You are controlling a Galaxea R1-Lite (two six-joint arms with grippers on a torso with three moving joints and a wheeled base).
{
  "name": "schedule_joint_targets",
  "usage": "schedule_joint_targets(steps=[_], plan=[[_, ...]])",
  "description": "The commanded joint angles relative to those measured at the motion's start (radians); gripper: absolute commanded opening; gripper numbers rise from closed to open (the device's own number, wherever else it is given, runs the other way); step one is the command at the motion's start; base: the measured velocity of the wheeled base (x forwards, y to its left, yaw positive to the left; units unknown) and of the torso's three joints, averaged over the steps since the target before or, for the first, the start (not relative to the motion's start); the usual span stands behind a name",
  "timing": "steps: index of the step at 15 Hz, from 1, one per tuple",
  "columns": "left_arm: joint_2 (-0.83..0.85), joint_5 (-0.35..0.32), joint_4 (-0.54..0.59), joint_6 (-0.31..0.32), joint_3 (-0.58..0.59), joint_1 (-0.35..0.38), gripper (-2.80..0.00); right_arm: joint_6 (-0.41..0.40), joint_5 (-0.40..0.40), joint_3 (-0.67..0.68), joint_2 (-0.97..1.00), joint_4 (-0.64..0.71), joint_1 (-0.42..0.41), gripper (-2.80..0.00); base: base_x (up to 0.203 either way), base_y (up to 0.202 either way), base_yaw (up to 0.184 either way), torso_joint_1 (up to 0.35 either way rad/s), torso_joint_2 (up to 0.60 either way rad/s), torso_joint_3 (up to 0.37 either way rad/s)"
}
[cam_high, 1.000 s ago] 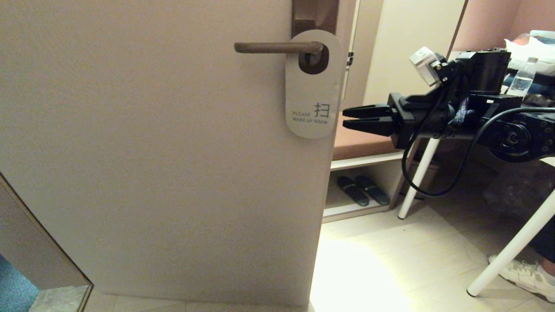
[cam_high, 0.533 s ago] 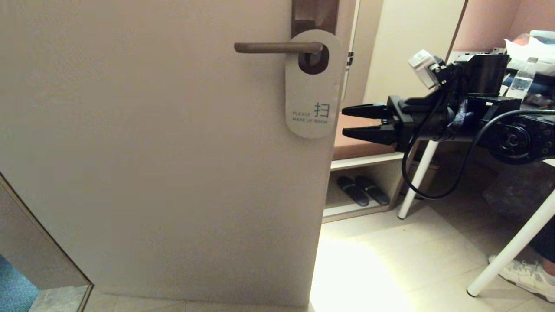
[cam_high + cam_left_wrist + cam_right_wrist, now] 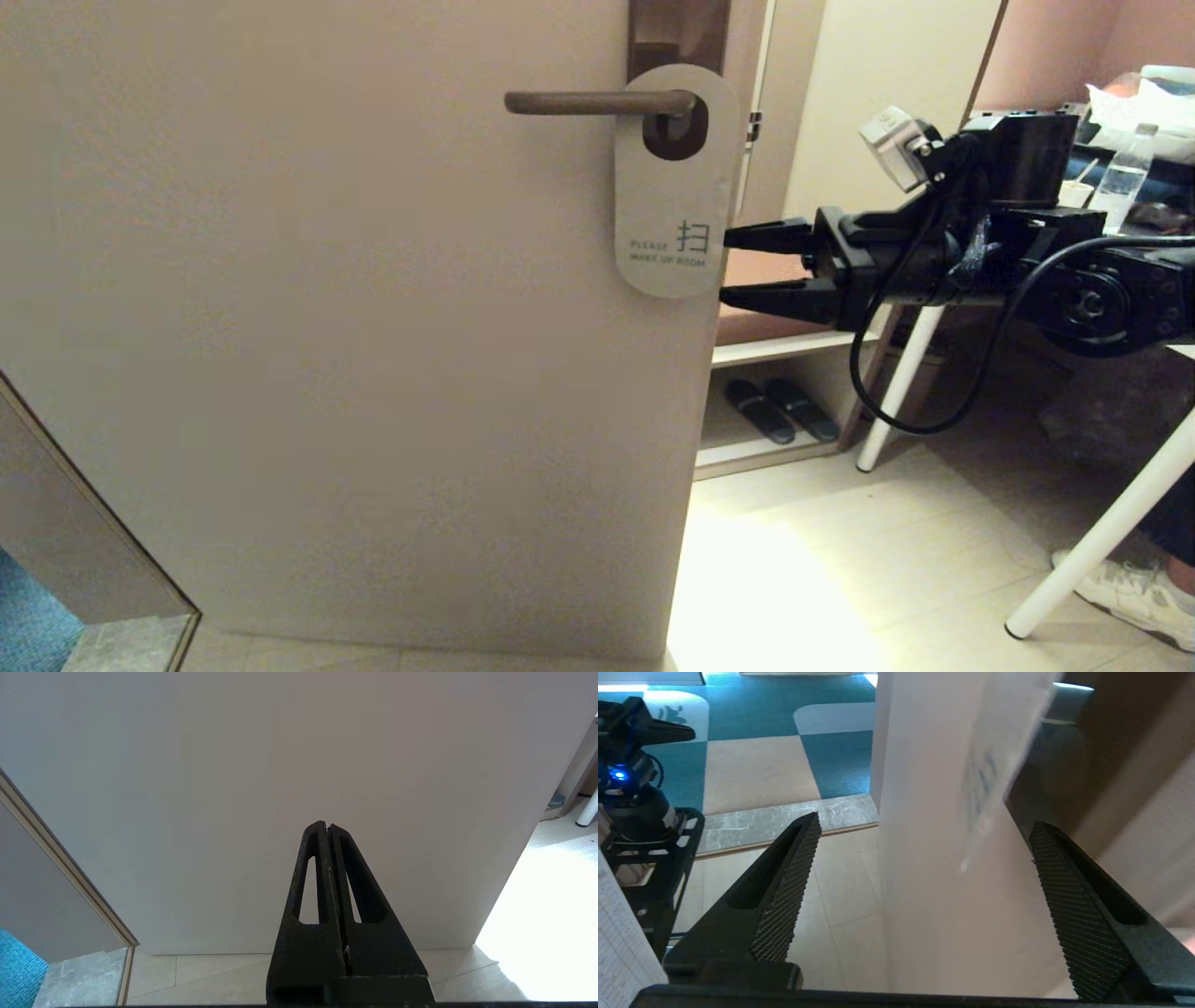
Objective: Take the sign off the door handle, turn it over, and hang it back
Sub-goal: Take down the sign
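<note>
While I scan left to right, first thing is the left tool (image 3: pixel 328 826): only its own wrist view shows it, fingers pressed together with nothing between them, pointed at the bare face of the door (image 3: pixel 327 327). It is parked, well apart from the work.

Next, the door handle (image 3: pixel 597 102): a straight horizontal lever, running from its free end on the left to the dark backplate (image 3: pixel 679 33) near the door's edge.

I see the sign (image 3: pixel 677 182) hanging on that lever by its round hole, just at the backplate end. Pale face out, text reads "PLEASE MAKE UP ROOM". It hangs upright and flat against the door, its right edge almost at the door's edge.

Right tool (image 3: pixel 738 265) is level with the lower part of the sign, coming in sideways from past the door's edge. Its fingers are spread wide, one above the other in the head view, tips just beside the sign's right edge. I cannot tell if a tip touches the card. In the right wrist view the sign's edge (image 3: pixel 999 765) sits between the two ribbed pads (image 3: pixel 784 896), neither pad pressed on it. The tool holds nothing.

Farther right, slippers (image 3: pixel 782 411) lie on a low shelf, and a water bottle (image 3: pixel 1123 175) stands on the tabletop (image 3: pixel 1178 347) behind the arm.
</note>
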Motion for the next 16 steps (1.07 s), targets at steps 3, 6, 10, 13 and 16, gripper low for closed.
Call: schedule_joint_targets(steps=[3,6,10,13,16], plan=[[0.001,0.0,0.0,0.0,0.0,0.0,-2.8,-0.002,0.006,-0.025,0.011,-0.003,0.026,0.0,0.0,0.0,0.0,0.0,0.0,0.0],[0.001,0.0,0.0,0.0,0.0,0.0,-2.8,0.0,0.004,-0.07,0.033,-0.003,0.035,0.0,0.0,0.0,0.0,0.0,0.0,0.0],[0.001,0.0,0.0,0.0,0.0,0.0,-2.8,0.008,0.001,-0.112,0.064,-0.002,0.043,0.0,0.0,0.0,0.0,0.0,0.0,0.0],[0.001,0.0,0.0,0.0,0.0,0.0,-2.8,0.011,0.0,-0.113,0.07,-0.002,0.054,0.0,0.0,0.0,0.0,0.0,0.0,0.0],[0.001,0.0,0.0,0.0,0.0,0.0,-2.8,0.025,-0.016,-0.136,0.086,-0.002,0.067,0.0,0.0,0.0,0.0,0.0,0.0,0.0]])
